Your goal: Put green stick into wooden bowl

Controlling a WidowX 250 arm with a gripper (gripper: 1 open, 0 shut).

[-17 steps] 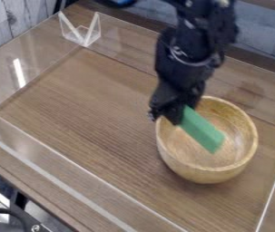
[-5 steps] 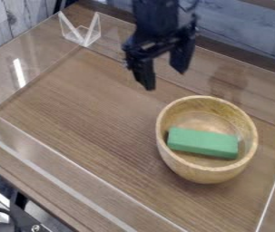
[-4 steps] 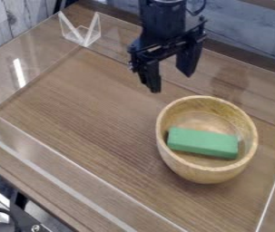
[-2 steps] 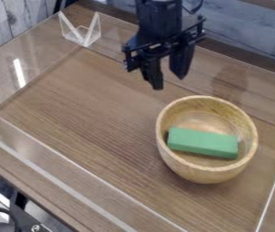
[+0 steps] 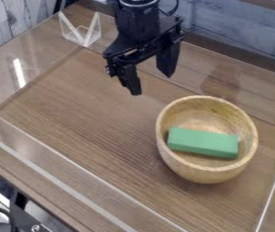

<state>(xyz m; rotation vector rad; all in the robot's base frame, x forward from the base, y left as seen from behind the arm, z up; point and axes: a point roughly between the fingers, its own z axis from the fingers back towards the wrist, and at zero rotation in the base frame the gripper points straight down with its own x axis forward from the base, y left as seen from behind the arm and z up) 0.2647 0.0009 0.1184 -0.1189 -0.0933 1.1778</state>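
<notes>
Lay flat inside the wooden bowl point(image 5: 251, 129), the green stick point(image 5: 202, 143), resting on the bowl's floor. Hung above the wood-grain table point(image 5: 67, 118), up and left of the bowl and well apart from it, the gripper point(image 5: 150, 71), jaws spread wide, holding nothing. Seemingly done, the placing; best kept clear of the rim on retreat.

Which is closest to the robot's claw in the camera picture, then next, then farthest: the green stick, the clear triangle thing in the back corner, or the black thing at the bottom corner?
From the gripper, open and empty above the table:
1. Clear triangle stand, up-left at the back.
2. Green stick, lower right, lying inside the wooden bowl. It is too close to call with the stand.
3. Black object, bottom-left corner, plainly farthest.
</notes>
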